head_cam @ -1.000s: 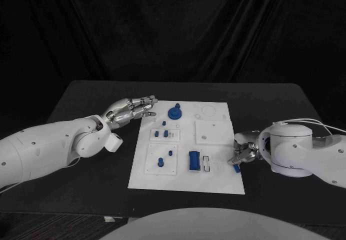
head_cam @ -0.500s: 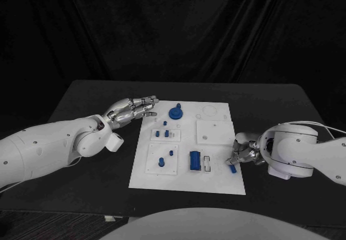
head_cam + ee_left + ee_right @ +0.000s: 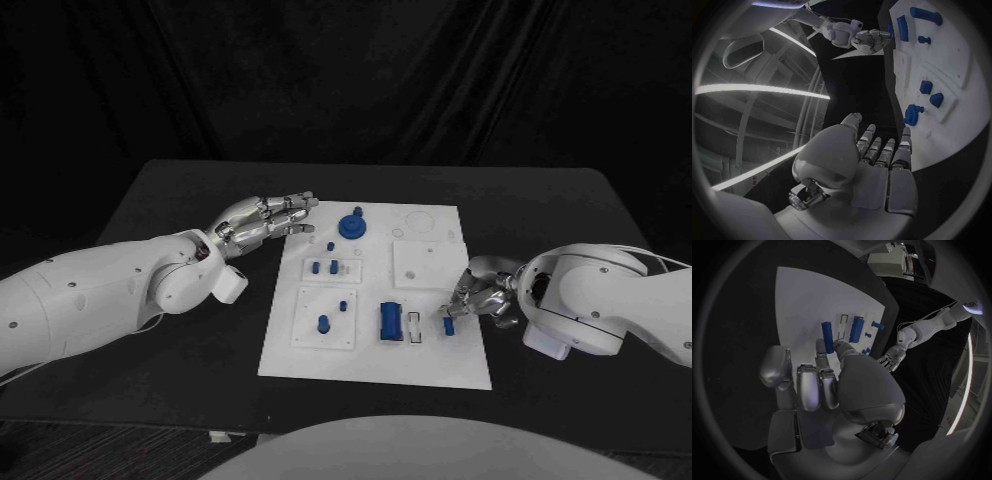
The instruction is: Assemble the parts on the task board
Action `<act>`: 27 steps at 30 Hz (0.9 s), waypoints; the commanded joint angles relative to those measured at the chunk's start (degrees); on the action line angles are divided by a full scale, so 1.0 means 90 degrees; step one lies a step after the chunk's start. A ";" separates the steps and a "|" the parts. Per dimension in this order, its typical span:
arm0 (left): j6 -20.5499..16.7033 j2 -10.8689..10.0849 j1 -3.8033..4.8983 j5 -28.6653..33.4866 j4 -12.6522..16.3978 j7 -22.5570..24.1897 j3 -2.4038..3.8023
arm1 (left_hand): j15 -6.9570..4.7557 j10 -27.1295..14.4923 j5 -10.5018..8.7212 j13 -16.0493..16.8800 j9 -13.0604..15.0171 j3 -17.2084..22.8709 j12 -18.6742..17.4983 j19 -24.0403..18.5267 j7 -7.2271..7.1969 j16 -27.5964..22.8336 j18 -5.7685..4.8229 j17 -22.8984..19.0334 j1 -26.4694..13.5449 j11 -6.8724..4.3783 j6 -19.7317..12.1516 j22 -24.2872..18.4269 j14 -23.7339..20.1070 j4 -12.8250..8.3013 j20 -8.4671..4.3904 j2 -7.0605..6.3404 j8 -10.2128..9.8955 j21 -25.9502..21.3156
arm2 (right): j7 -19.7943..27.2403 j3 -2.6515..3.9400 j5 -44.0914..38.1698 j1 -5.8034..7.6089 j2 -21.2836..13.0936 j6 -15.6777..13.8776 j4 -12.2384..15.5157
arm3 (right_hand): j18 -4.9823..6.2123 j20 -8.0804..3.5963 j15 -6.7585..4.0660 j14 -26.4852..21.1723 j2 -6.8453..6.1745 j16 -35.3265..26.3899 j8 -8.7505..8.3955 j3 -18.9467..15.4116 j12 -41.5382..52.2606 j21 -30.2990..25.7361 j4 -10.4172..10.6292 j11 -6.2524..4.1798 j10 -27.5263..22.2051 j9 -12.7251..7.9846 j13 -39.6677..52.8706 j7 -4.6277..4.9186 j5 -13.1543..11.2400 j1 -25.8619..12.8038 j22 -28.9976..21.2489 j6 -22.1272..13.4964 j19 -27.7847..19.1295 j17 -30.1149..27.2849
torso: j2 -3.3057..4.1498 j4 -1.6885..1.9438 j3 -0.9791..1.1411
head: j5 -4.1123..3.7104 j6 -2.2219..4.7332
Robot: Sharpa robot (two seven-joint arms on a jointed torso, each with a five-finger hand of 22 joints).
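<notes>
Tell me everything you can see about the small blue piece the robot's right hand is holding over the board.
The blue piece is a short, slim bar, plain and matte, plastic by the look of it. The right hand pinches one end between fingertips and holds it roughly level. It sits over the task board near the right edge, just right of the narrow slot beside the larger blue block. Whether its lower end touches the board cannot be told.
</notes>
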 commanded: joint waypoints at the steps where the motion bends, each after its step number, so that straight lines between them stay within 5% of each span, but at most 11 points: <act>1: 0.0068 0.0034 -0.0009 0.0047 -0.0002 0.0066 0.0007 | 0.0010 0.0003 0.0027 0.0008 0.0000 0.0045 0.0017 0.0038 0.0015 0.0023 -0.0069 0.0005 0.0071 0.0025 0.0029 -0.0009 -0.0005 0.0010 -0.0002 -0.0016 0.0035 0.0021 | 0.0133 -0.0002 0.0336 0.0024 0.0131 -0.0387 -0.0014 | 0.0081 -0.0002 0.0026 0.0397 -0.0008 0.0016 0.0033 0.0919 0.0016 0.0025 -0.0871 0.0007 0.0663 0.0004 0.1676 -0.0006 -0.0027 -0.0050 0.0908 0.0054 0.0023 0.0199 | 0.0004 0.0000 -0.0001 | -0.0026 0.0000; 27: 0.0113 0.0079 -0.0010 0.0047 -0.0023 0.0049 0.0007 | 0.0012 0.0003 0.0027 0.0008 -0.0001 0.0087 0.0013 0.0035 0.0016 0.0022 -0.0073 0.0005 0.0076 0.0025 0.0023 -0.0021 -0.0008 -0.0020 -0.0003 -0.0017 0.0034 0.0019 | 0.0040 -0.0005 0.0377 -0.0229 0.0830 -0.0178 -0.0520 | 0.0134 0.0006 0.0039 0.0351 -0.0024 -0.0077 0.0001 0.1060 0.0016 -0.0294 -0.0822 0.0020 0.0663 -0.0029 0.1676 0.0006 -0.0092 -0.0305 0.0829 -0.0020 -0.0098 0.0037 | 0.0006 -0.0001 0.0000 | -0.0073 0.0000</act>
